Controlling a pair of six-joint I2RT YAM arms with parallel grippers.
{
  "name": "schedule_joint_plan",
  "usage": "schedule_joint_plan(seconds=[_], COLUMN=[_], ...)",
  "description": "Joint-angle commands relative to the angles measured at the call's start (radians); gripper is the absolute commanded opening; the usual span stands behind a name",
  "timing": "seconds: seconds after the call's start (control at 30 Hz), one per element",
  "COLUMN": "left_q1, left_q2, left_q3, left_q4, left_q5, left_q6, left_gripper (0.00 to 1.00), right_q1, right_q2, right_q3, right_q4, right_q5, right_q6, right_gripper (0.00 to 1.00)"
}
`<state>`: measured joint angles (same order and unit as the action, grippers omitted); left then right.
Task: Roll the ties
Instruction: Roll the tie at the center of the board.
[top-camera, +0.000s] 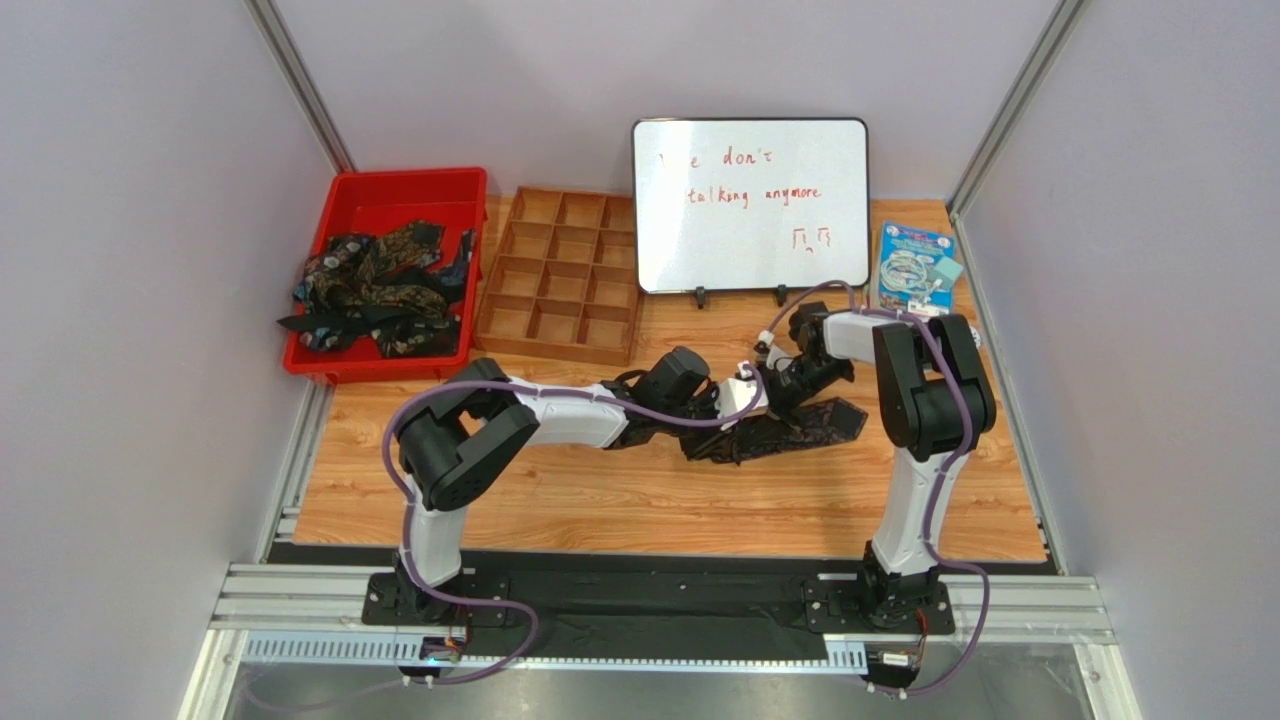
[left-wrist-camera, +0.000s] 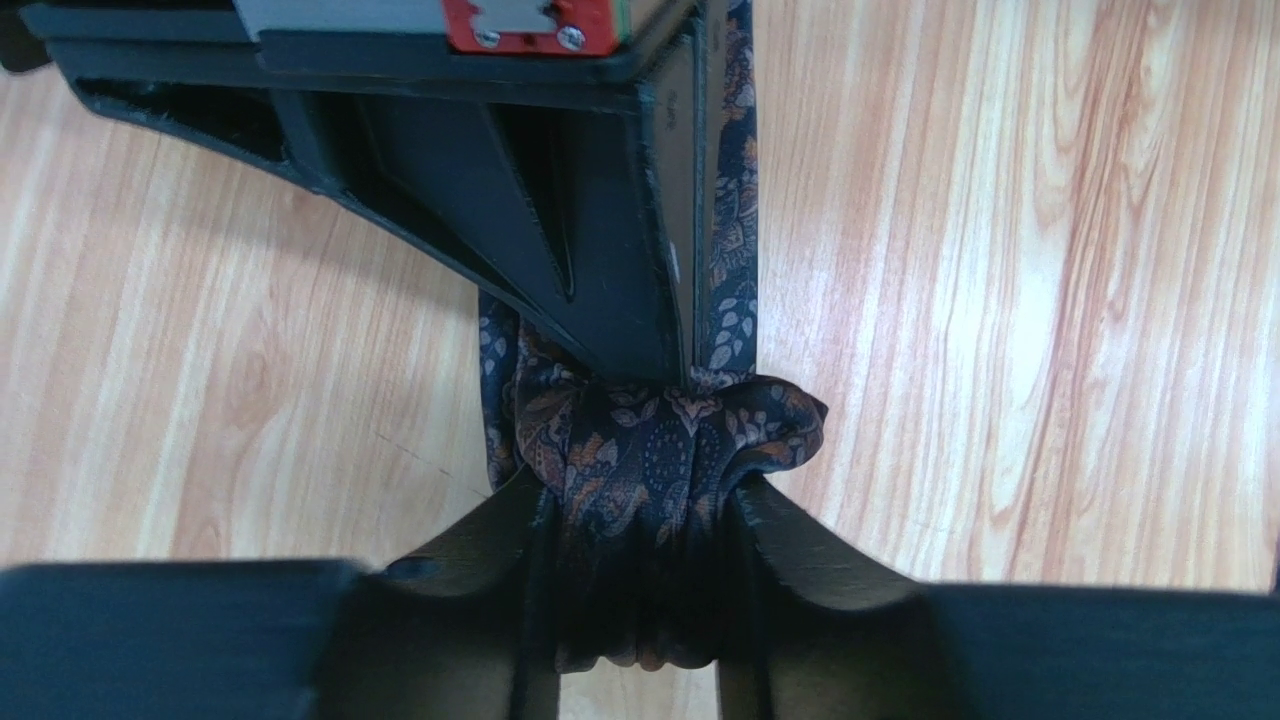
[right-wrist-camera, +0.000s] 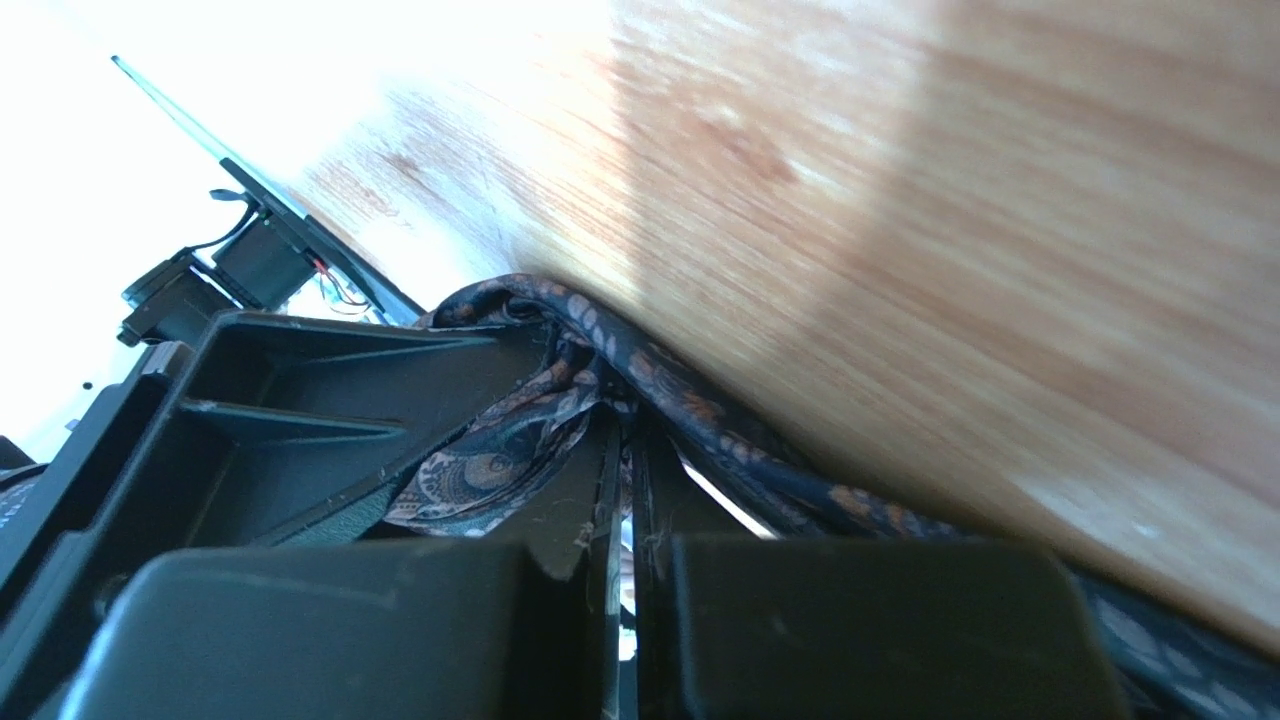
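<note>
Left gripper (left-wrist-camera: 639, 518) squeezes the bunched end of the tie (left-wrist-camera: 661, 435); my right gripper (right-wrist-camera: 624, 450) pinches its strip, tension for rolling, I judge.

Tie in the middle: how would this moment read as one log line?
phase: rolling | tie: bunched | left hand: shut on tie | right hand: shut on tie | spare ties: in red bin

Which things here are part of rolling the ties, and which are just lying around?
Job: tie on the table, gripped by left gripper and right gripper; more ties in the red bin.
Lying about: whiteboard, blue packet, wooden divider tray.
</note>
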<state>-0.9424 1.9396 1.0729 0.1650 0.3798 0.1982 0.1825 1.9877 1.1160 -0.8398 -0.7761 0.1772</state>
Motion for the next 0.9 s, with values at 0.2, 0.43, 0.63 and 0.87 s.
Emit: schedule_joint_plan(seconds=[0.2, 0.43, 0.63, 0.87], left_q1=[0.002, 0.005, 0.013, 0.011], left_q2=[-0.054, -0.068, -0.152, -0.18], left_q3=[-0.07, -0.056, -0.057, -0.019], left_q4=[-0.094, -0.107, -0.133, -0.242], left_q5=[-0.039, -0.038, -0.062, -0.093], left_q6=[0.064, 0.07, 0.067, 0.113], left_gripper=[0.15, 0.14, 0.16, 0.17], right_q1=[-0.052, -0.046, -0.035, -0.035], right_q2=[-0.095, 0.0, 0.086, 0.089], right_q3=[0.105, 0.073, 0.056, 0.041], right_q4=[-0.11, -0.047, -0.065, -0.068], right_q5=[0.023, 0.115, 0.207, 0.232], right_q6=[-0.065, -0.035, -0.045, -0.036], right_gripper=[0.17, 0.09, 0.09, 0.09])
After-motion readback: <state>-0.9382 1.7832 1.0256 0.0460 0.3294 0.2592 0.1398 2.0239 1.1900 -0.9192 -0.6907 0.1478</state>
